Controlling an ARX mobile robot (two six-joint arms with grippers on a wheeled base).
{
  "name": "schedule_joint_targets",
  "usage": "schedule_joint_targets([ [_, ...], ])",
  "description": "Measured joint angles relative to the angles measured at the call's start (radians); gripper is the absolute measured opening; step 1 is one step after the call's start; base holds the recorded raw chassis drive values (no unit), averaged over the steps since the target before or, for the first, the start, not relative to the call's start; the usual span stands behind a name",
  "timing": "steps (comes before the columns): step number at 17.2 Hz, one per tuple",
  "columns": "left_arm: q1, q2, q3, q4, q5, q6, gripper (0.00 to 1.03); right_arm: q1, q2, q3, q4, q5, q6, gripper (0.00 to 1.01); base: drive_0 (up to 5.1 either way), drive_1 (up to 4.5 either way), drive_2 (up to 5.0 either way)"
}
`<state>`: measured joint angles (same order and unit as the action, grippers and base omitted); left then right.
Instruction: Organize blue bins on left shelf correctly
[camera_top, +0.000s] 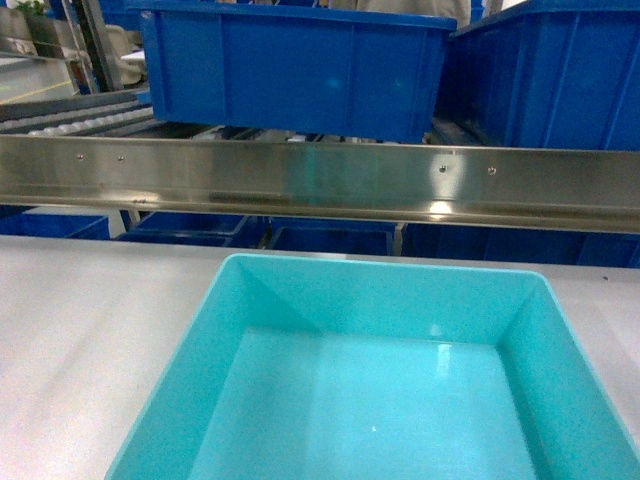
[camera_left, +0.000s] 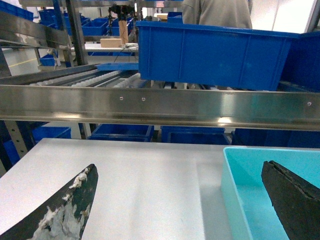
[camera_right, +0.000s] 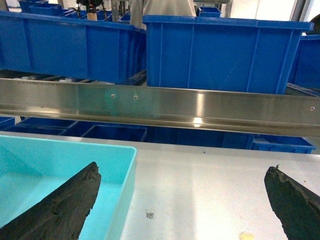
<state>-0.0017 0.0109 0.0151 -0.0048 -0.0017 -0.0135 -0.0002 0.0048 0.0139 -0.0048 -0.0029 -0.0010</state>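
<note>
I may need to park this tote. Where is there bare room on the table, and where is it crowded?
Bare tabletop lies left of the turquoise tote, up to the steel rail; another bare patch lies right of it, near a small marker. Behind the rail it is crowded: royal-blue totes stand on the rollers. Both claws, left and right, are open.

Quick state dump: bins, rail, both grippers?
Turquoise bin: empty, upright on the white table, in front of the steel rail.
Royal-blue bins: upright on the shelf behind the rail; contents hidden.
Left gripper: open, straddling the turquoise bin's left wall, not holding it.
Right gripper: open, straddling the bin's right wall, not holding it.
</note>
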Motion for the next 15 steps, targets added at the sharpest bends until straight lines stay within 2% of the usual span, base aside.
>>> schedule_joint_targets([
  [1,0.0,0.0,0.0,0.0,0.001,0.0,0.98,0.0,0.0,0.0,0.004,0.0,0.0,0.98,0.0,0.0,0.0],
  [2,-0.014,-0.005,0.0,-0.003,-0.005,0.008,0.98,0.0,0.017,-0.001,0.033,-0.028,0.006,0.98,0.0,0.0,0.0],
  [4,-0.082,0.002,0.0,-0.003,-0.061,0.019,0.98,0.003,0.087,-0.002,0.118,-0.057,-0.001,0.98,0.0,0.0,0.0],
  [5,-0.127,0.015,0.0,0.034,-0.103,0.023,0.98,0.008,0.15,-0.002,0.171,-0.082,-0.005,0.98,0.0,0.0,0.0],
  [7,-0.206,0.112,0.0,0.114,-0.177,0.037,0.98,0.027,0.331,-0.002,0.321,-0.089,-0.027,0.98,0.0,0.0,0.0],
  [9,-0.289,0.327,0.0,0.278,-0.211,0.044,0.98,0.094,0.626,0.002,0.512,-0.064,-0.047,0.98,0.0,0.0,0.0],
  [10,-0.302,0.464,0.0,0.382,-0.204,0.045,0.98,0.132,0.771,0.017,0.599,-0.048,-0.068,0.98,0.0,0.0,0.0],
  [12,-0.295,0.711,0.007,0.521,-0.196,0.048,0.98,0.165,0.986,0.091,0.685,-0.034,-0.081,0.98,0.0,0.0,0.0],
  [14,-0.267,0.943,0.076,0.597,-0.163,0.048,0.98,0.189,1.154,0.169,0.708,-0.024,-0.101,0.98,0.0,0.0,0.0],
  [15,-0.252,1.021,0.119,0.601,-0.13,0.045,0.98,0.198,1.221,0.203,0.676,-0.023,-0.109,0.98,0.0,0.0,0.0],
])
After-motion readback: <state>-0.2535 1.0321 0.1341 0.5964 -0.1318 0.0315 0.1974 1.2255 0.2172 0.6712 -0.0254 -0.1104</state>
